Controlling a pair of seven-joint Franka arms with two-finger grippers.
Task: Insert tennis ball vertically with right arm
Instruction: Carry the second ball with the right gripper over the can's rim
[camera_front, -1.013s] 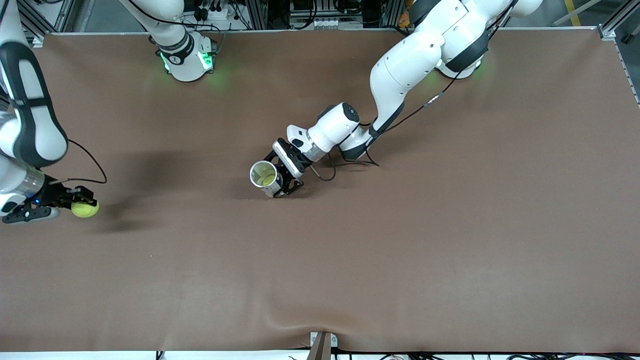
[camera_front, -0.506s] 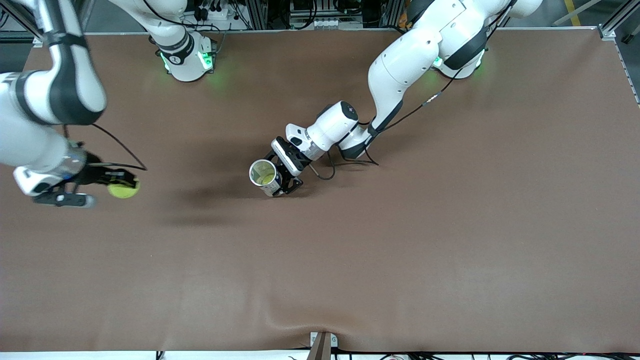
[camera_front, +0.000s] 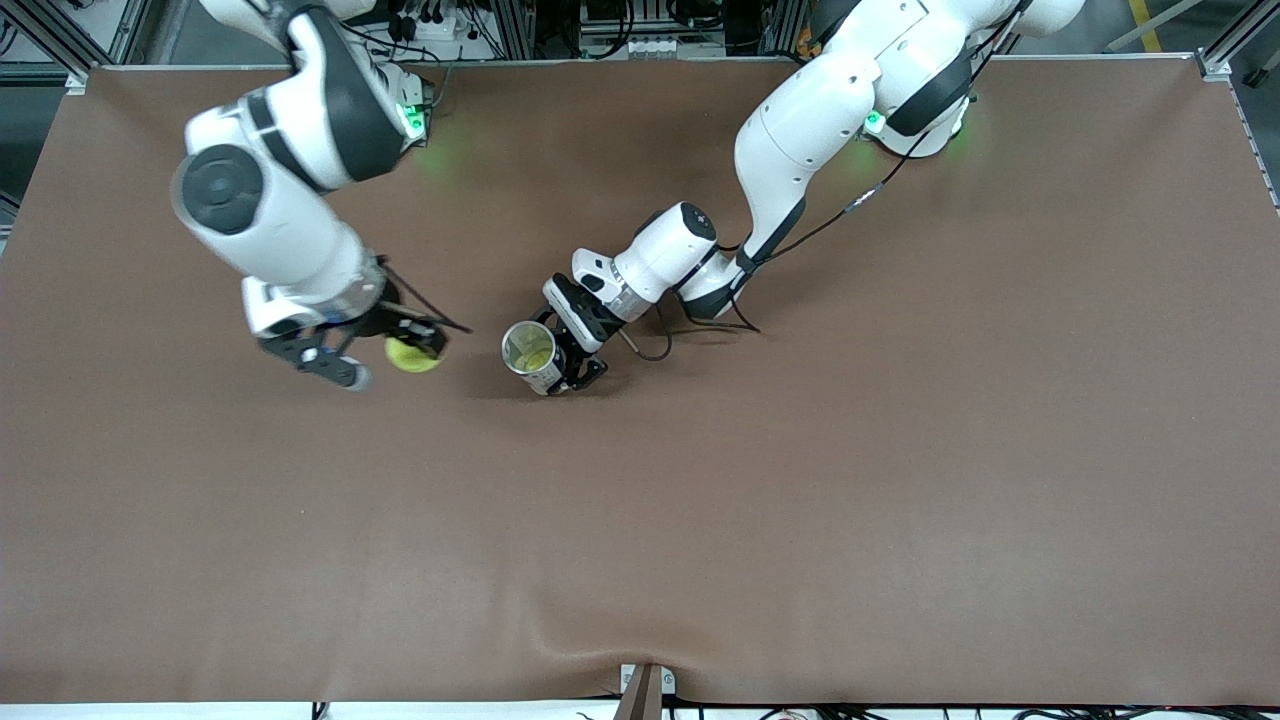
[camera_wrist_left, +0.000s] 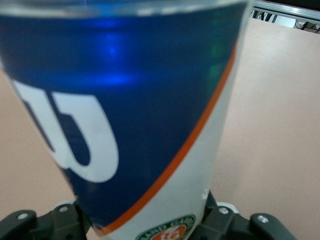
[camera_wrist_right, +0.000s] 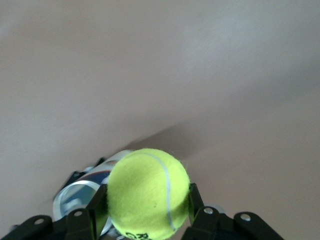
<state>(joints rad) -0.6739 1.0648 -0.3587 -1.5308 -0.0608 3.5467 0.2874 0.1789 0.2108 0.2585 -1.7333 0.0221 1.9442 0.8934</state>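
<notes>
The can (camera_wrist_left: 135, 115) is overfilling the left wrist view, its top and base running off the edges. In the right wrist view the tennis ball (camera_wrist_right: 148, 192) is hiding most of that can.

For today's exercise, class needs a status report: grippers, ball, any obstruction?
Right gripper shut on yellow-green felt tennis ball, airborne. Left gripper clamps upright blue-white can. Nothing between.

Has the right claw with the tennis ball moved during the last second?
Yes. The right claw, shut on the tennis ball, has travelled from the right arm's end of the table toward the can, which the left claw holds.
</notes>
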